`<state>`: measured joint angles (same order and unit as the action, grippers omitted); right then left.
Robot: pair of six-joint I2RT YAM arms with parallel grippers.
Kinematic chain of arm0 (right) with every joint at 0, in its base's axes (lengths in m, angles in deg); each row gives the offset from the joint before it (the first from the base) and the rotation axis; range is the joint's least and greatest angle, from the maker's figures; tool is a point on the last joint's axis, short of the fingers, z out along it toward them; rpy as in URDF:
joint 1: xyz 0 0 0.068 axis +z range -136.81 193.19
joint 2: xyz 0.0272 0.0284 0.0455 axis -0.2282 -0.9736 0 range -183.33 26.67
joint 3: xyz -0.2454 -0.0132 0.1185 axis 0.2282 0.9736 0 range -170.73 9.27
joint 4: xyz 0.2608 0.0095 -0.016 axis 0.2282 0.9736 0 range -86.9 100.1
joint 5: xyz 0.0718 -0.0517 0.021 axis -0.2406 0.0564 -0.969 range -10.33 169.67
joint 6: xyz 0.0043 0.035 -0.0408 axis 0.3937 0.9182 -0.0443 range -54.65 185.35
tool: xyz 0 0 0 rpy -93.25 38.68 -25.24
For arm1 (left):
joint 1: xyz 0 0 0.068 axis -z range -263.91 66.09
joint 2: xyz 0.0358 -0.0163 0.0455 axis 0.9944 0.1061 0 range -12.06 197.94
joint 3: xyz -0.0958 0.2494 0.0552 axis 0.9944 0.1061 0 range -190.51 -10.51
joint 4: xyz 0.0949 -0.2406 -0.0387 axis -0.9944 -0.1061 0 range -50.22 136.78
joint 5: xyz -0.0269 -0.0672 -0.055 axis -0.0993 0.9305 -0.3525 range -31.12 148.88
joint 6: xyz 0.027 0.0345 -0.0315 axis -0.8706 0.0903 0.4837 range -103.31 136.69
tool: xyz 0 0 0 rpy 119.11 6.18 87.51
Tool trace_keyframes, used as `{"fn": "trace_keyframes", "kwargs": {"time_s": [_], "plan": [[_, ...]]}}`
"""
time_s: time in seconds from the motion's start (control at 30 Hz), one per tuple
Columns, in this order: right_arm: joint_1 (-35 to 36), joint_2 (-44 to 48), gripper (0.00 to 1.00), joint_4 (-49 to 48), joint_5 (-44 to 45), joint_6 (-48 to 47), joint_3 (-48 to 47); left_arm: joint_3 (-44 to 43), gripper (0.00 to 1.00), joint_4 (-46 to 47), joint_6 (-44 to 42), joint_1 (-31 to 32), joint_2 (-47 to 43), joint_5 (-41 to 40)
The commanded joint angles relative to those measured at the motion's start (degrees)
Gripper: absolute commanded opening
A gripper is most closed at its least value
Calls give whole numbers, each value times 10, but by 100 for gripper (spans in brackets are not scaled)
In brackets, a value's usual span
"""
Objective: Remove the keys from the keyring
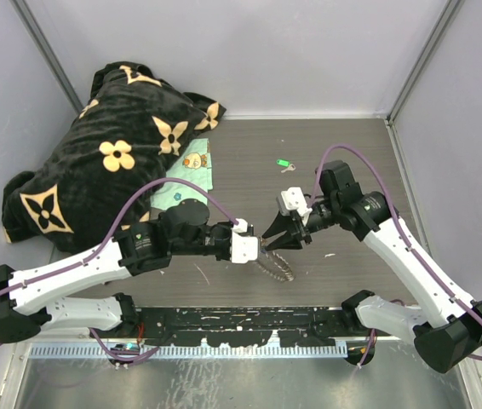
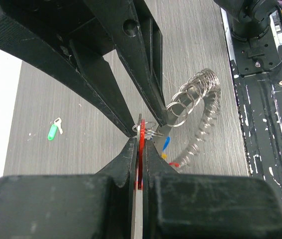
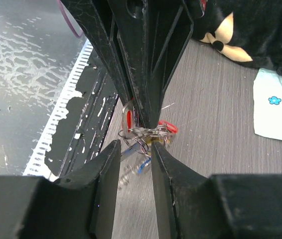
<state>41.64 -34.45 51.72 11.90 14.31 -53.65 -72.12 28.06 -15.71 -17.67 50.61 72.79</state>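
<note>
A: Left fingers (image 2: 123, 167) clamped on red-tagged key (image 2: 140, 154); keyring (image 2: 201, 94) hangs beside it, near middle of the desk (image 1: 249, 162).
B: Right fingers (image 3: 108, 169) slightly apart around the split ring (image 3: 148, 133). I'd pinch it, twist slowly, no yanking.

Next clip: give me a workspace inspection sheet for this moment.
Surface: dark wood-grain table.
Job's things: keyring hangs at the gripper tips; green-tagged key lies apart on the table.
Clutter: flowered black blanket, teal cloth.
Grippers: left gripper shut on red-tagged key; right gripper has its jaws apart around the small rings.
Cables: purple cables arch above both arms.
Surroundings: pale walls; black rail and scuffed grey surface at the front.
</note>
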Motion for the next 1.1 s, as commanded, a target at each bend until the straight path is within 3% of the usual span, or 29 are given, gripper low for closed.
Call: {"fn": "trace_keyframes", "kwargs": {"time_s": [0.0, 0.17, 0.47, 0.53, 0.7, 1.07], "plan": [[4, 4, 36, -24, 10, 3, 4, -32, 0, 46, -2, -3, -4, 13], [4, 5, 36, -25, 6, 3, 5, -32, 0, 46, 0, -3, -4, 14], [4, 8, 22, -25, 5, 4, 8, -30, 0, 48, 1, -3, -3, 14], [4, 10, 23, -25, 4, 6, 7, -31, 0, 48, 1, -3, -4, 15], [-3, 12, 38, -27, -7, 22, -3, -29, 0, 48, 3, -3, -4, 17], [-38, 11, 34, -22, -34, 35, -27, -25, 0, 45, 3, -3, -14, 16]]}}
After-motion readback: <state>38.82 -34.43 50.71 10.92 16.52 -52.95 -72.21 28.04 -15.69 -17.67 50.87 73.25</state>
